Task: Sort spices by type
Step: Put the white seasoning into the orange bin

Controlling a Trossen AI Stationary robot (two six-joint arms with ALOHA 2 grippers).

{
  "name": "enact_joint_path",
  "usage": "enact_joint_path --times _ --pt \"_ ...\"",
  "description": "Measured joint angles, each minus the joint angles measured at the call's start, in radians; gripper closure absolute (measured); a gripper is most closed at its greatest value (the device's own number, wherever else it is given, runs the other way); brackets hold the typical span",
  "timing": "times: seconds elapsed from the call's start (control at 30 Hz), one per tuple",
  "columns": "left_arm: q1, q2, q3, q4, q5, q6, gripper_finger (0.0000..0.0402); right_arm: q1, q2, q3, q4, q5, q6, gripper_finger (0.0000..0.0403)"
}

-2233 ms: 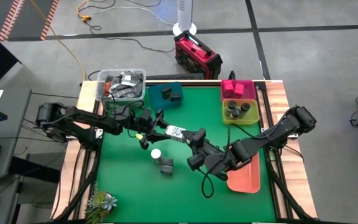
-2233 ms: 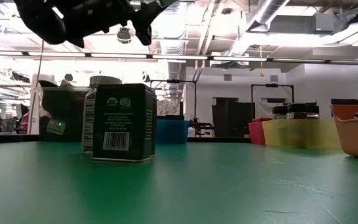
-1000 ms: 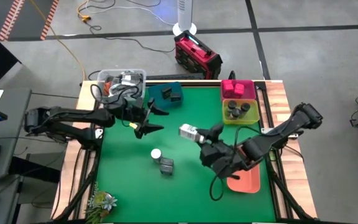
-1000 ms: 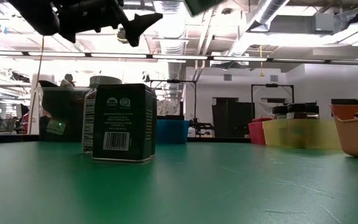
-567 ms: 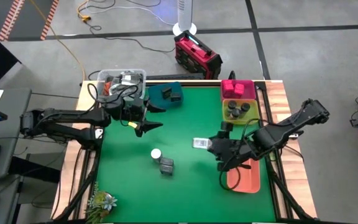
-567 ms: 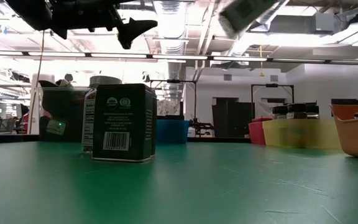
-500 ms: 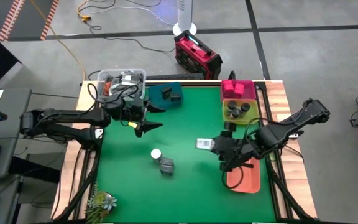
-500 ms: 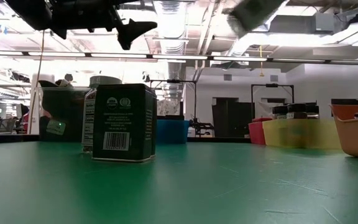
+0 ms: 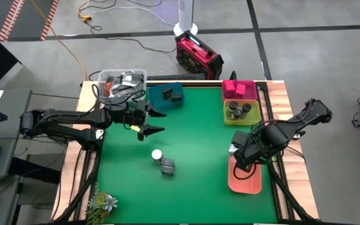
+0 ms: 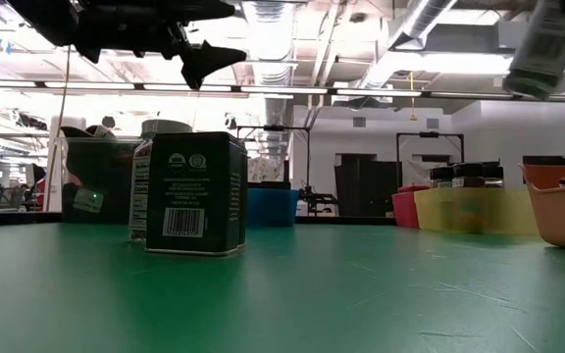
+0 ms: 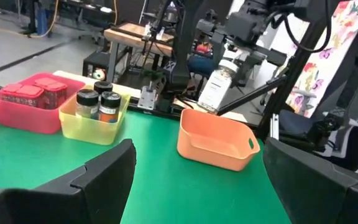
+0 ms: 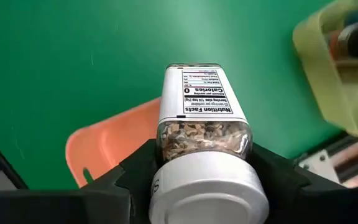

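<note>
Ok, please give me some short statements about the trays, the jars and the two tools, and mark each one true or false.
1. The right tool holds a white-capped jar above the salmon tray. True.
2. The salmon tray already holds two jars. False: no jar shows inside it.
3. The left tool is open and holds nothing. True.
4. The yellow tray holds pink boxes. False: it holds dark-lidded round jars; the pink boxes are in the pink tray.
5. A dark tin and a white-capped jar stand on the green mat. True.
</note>
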Motion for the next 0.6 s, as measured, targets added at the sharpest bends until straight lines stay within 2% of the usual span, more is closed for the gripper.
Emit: enact_joint_path --times 0.27,0.5,0.6 --pt "0.0 0.0 0.0 -0.018 -0.004 0.003 0.0065 0.0 0.0 -0.113 0.034 -0.108 -0.021 0.0179" --pt "-0.001 0.0 0.0 -0.022 -0.005 0.016 0.0065 -0.01 0.001 -0.249 0.113 -0.302 -0.041 0.0179" --pt "-0.001 0.0 0.0 -0.022 -0.005 0.015 0.0065 -0.033 0.001 -0.3 0.157 -0.351 -0.023 0.0179"
